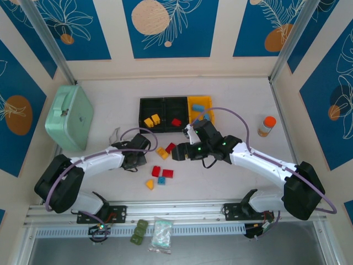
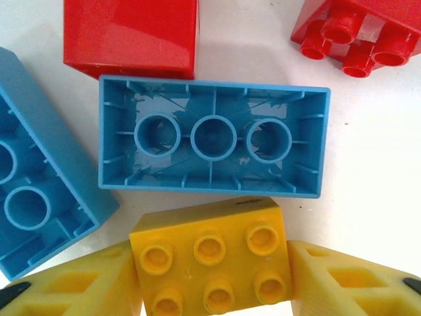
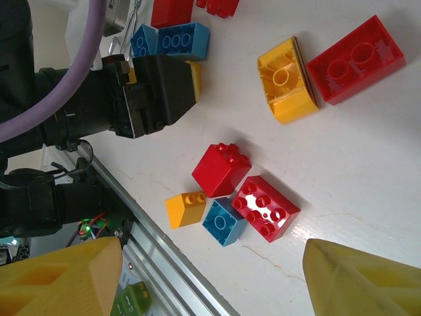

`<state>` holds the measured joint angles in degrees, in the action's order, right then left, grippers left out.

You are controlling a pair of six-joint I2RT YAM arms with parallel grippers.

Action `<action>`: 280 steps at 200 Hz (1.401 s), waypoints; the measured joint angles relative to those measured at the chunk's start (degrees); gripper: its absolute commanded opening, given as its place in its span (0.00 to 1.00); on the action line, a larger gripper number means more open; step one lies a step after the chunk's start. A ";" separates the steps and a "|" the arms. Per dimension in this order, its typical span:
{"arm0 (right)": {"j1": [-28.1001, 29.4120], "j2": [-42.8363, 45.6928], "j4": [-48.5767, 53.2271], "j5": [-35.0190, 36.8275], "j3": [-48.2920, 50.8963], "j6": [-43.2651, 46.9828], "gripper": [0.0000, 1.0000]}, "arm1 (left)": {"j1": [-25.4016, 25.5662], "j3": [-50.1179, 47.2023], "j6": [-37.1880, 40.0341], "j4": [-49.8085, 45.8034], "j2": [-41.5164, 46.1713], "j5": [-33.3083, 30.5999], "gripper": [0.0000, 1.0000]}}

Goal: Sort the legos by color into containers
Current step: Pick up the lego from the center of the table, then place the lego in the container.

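Note:
My left gripper is shut on a yellow lego, its yellow fingers pressed to both sides just above the table. An upturned blue lego, a second blue one and two red ones lie beyond it. My right gripper hangs open over a red cube, a flat red lego, a blue one and a yellow one. In the top view, the left gripper and right gripper flank this loose pile. The containers hold yellow, red and blue legos.
A mint green case stands at the back left and an orange-capped bottle at the right. Olive green blocks and a clear bag lie beyond the aluminium rail at the near edge.

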<state>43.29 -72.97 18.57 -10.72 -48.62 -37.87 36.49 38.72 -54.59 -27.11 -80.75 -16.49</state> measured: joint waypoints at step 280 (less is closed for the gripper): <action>1.60 4.22 1.25 13.64 2.99 -8.87 0.72 | -12.28 54.77 21.73 -9.01 -33.24 11.87 0.54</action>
<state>44.88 -68.75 19.81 2.92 -45.63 -46.74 24.21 93.49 -32.86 -36.12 -113.99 -4.62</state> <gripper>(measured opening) 0.724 0.535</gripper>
